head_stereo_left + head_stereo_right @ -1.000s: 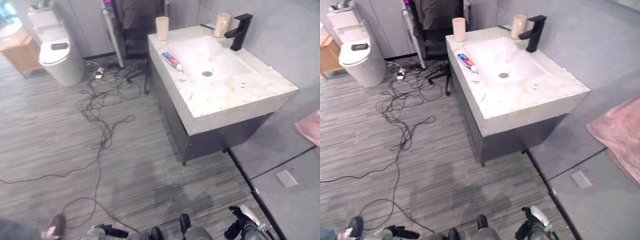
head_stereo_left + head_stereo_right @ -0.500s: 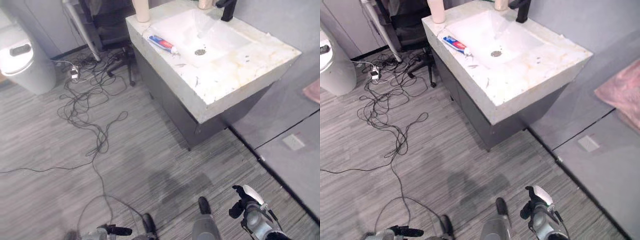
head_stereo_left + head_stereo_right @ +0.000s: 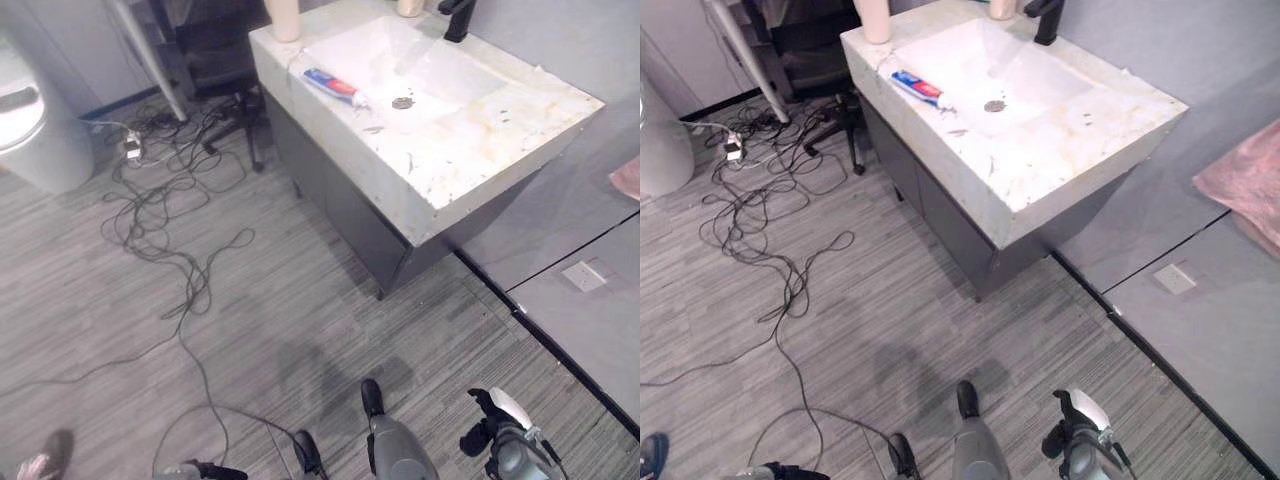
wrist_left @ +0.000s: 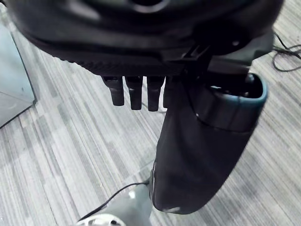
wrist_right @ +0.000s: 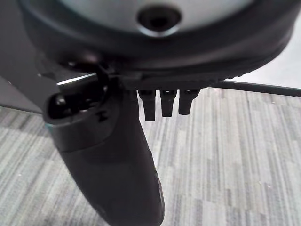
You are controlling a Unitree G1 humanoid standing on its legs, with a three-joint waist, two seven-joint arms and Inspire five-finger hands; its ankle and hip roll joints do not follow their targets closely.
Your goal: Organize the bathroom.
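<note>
Sink (image 3: 470, 130) of pale marbled stone sits on a dark cabinet (image 3: 340, 215) against the grey wall, upper right in the head views. Toothpaste tube (image 3: 335, 87), red, white and blue, lies on the sink's left rim, just beside the basin. Beige cup (image 3: 284, 18) stands at the far left corner of the sink; second cup (image 3: 1002, 8) at the back near the black tap (image 3: 1044, 20). Pink towel (image 3: 1243, 185) shows at the right edge, well apart from the sink. Toilet (image 3: 35, 125) stands far left, with tangled cables (image 3: 165, 215) on the striped floor (image 3: 300, 310) between it and the cabinet. Left hand (image 4: 141, 92) hangs low over the floor, fingers straight and side by side, holding nothing. Right hand (image 5: 164, 103) likewise low at the lower right, fingers straight and together, empty. A person's shoe (image 3: 40, 465) shows at the lower left corner.
</note>
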